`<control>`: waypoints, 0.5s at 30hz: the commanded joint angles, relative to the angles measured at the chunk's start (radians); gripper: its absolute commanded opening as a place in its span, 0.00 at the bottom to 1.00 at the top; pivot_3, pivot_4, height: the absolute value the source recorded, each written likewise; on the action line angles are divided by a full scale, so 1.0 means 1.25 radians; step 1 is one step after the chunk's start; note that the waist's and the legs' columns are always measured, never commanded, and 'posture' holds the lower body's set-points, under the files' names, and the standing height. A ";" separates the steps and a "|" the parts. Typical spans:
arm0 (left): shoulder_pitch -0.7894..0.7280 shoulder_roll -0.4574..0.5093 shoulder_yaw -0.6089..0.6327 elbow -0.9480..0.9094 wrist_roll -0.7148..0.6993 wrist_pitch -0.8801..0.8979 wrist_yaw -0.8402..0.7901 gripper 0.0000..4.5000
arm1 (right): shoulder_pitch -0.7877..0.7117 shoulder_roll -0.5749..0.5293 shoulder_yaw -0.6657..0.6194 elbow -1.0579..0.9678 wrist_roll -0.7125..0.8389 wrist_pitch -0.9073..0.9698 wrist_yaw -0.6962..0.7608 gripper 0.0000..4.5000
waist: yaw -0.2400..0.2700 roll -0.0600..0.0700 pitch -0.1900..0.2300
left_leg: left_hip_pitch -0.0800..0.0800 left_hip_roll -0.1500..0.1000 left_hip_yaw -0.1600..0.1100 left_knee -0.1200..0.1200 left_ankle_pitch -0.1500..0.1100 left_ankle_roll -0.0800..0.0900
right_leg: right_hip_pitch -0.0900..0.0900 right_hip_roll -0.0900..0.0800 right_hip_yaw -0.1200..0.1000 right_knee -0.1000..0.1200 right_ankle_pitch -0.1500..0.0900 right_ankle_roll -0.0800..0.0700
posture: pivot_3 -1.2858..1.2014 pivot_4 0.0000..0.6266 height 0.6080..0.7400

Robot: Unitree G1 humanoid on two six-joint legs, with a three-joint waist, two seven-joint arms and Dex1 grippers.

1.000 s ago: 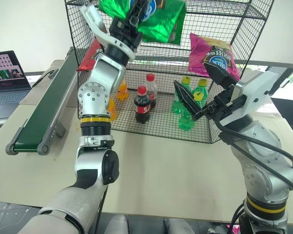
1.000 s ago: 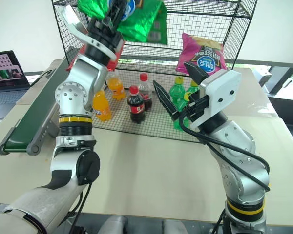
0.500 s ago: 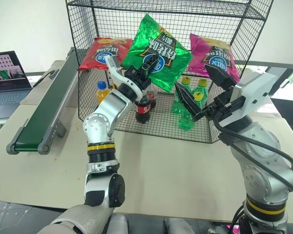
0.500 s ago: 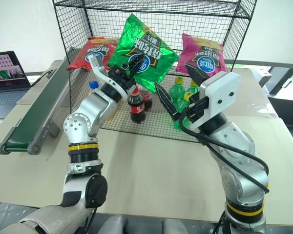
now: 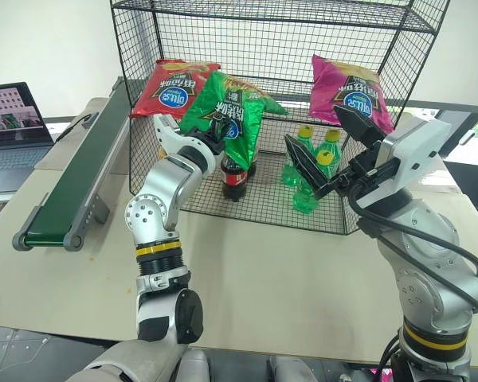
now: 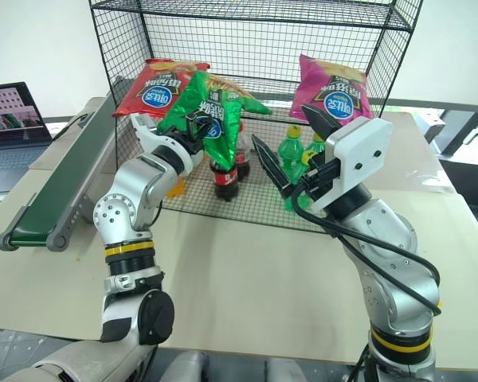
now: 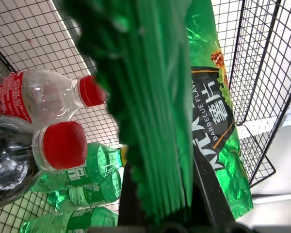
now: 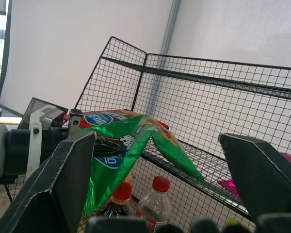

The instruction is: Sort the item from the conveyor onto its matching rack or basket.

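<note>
While the left tool (image 5: 220, 132) stays shut on the green bag (image 5: 227, 118), the left eye view shows that bag at upper centre, its top leaning onto the middle shelf of the rack (image 5: 398, 56) between a red bag (image 5: 173, 86) and a magenta bag (image 5: 349, 91). Its lower half hangs in front of the cola bottles (image 5: 233, 171) below. The conveyor (image 5: 72, 179) runs along the left of the bench (image 5: 287, 270). At centre right the right tool (image 5: 327, 143) hangs with its fingers spread wide and nothing between them.

Seen from the right eye, the bag's upper part lies on the shelf while most of it droops off the front edge. If let go here, I judge it could slide off onto the bottles, since little of it is supported.

Along the left wrist view, the crumpled bag (image 7: 155, 97) sits pinched between the fingers, and "BARBECUE FLAVOR" can be read on it beside large script I cannot make out.

From the right wrist view, both wide-set fingers (image 8: 58, 179) frame the bag; its logo text is unreadable.
</note>
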 commanded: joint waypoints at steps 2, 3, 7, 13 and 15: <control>-0.037 0.018 -0.048 -0.012 -0.091 0.084 -0.014 0.01 | -0.007 -0.004 -0.012 -0.016 -0.003 -0.016 0.000 1.00 | 0.001 0.000 0.000 | 0.000 0.000 0.000 0.000 0.000 0.000 | 0.000 0.000 0.000 0.000 0.000 0.000 | 0.52 0.24 1.00; -0.035 0.027 -0.061 -0.016 -0.116 0.113 -0.017 0.01 | -0.008 -0.005 -0.014 -0.016 -0.004 -0.016 -0.001 1.00 | 0.001 0.000 0.000 | 0.000 0.000 0.000 0.000 0.000 0.000 | 0.000 0.000 0.000 0.000 0.000 0.000 | 0.52 0.24 1.00; -0.034 0.047 -0.089 -0.016 -0.190 0.160 -0.013 0.01 | -0.005 -0.006 -0.018 -0.020 -0.006 -0.012 -0.006 1.00 | 0.001 0.000 0.000 | 0.000 0.000 -0.001 0.000 0.000 0.000 | 0.000 0.000 0.000 0.000 0.000 0.000 | 0.52 0.24 1.00; -0.083 0.056 -0.072 0.050 -0.140 0.075 0.010 0.01 | -0.004 -0.007 -0.018 -0.030 -0.009 -0.006 -0.014 1.00 | 0.001 0.000 0.000 | 0.000 -0.001 -0.001 0.000 0.001 -0.001 | 0.000 0.000 0.000 0.000 0.000 0.000 | 0.52 0.24 1.00; -0.102 0.058 -0.059 0.069 -0.098 0.023 0.014 0.01 | -0.004 -0.008 -0.021 -0.032 -0.010 -0.004 -0.017 1.00 | 0.002 0.000 0.000 | 0.000 -0.001 -0.001 0.000 0.001 -0.002 | 0.000 0.000 0.000 0.000 0.000 0.000 | 0.52 0.24 1.00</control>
